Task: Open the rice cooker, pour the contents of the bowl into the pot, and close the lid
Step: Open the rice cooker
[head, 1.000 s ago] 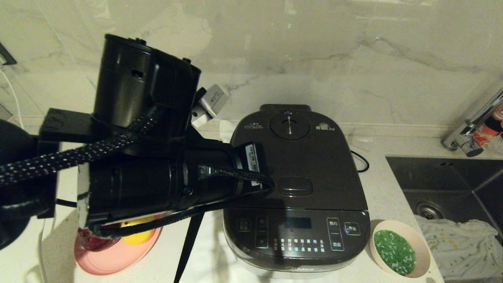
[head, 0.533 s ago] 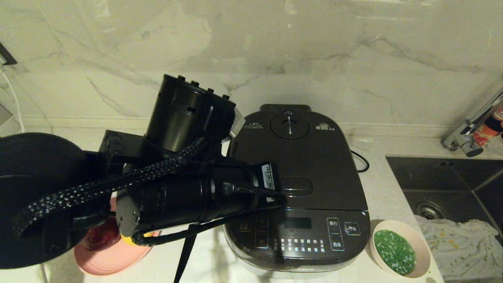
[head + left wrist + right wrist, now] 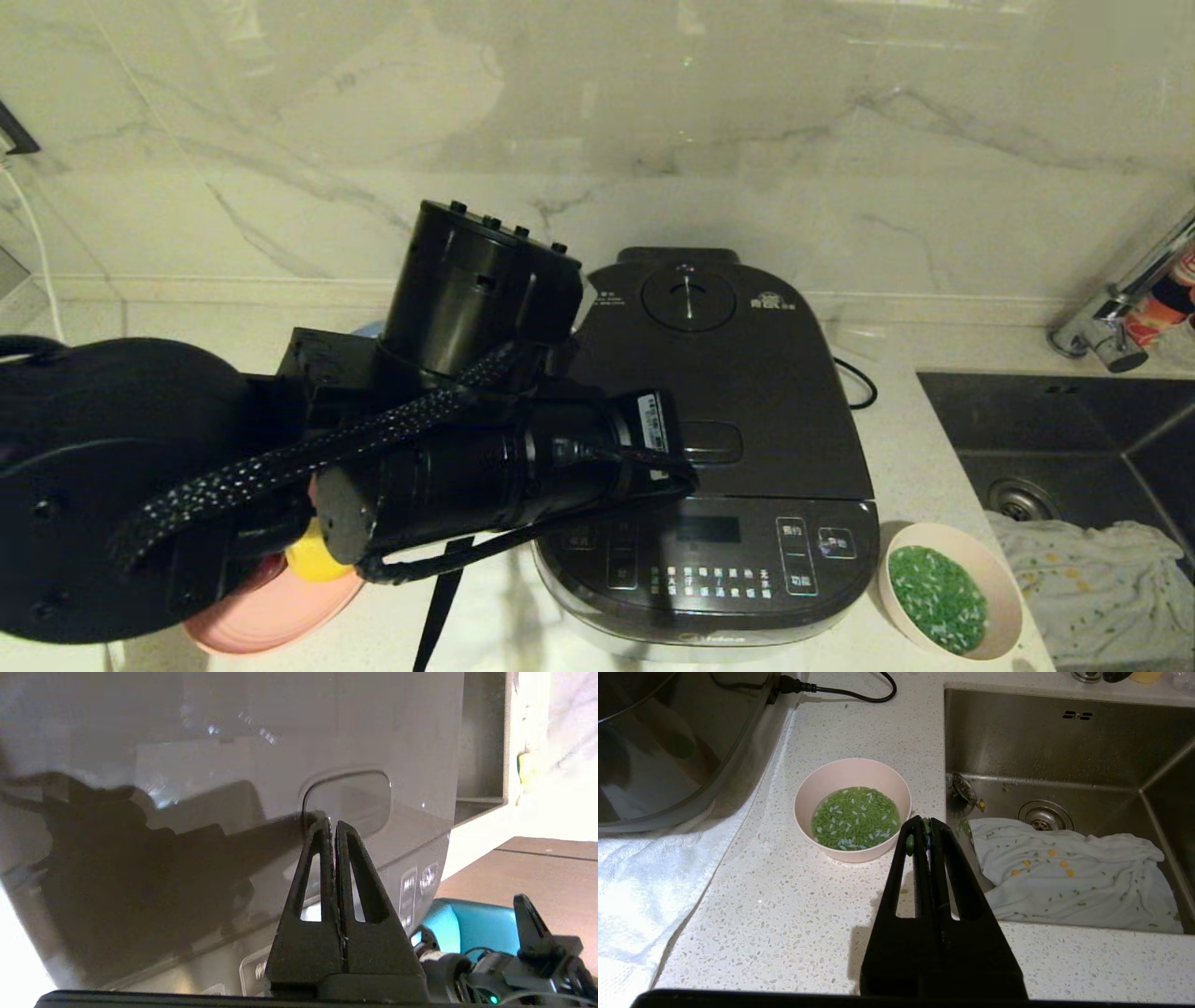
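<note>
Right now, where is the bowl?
In the head view the bowl sits on the counter at the robot's right, beside the rice cooker's front corner, near the sink.

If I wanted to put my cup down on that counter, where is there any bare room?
Bare speckled counter lies in front of the bowl, between the white cloth under the rice cooker and the sink. A strip behind the bowl is free but crossed by the power cord. The robot's left side is crowded: the left gripper over the lid, the pink plate.
</note>
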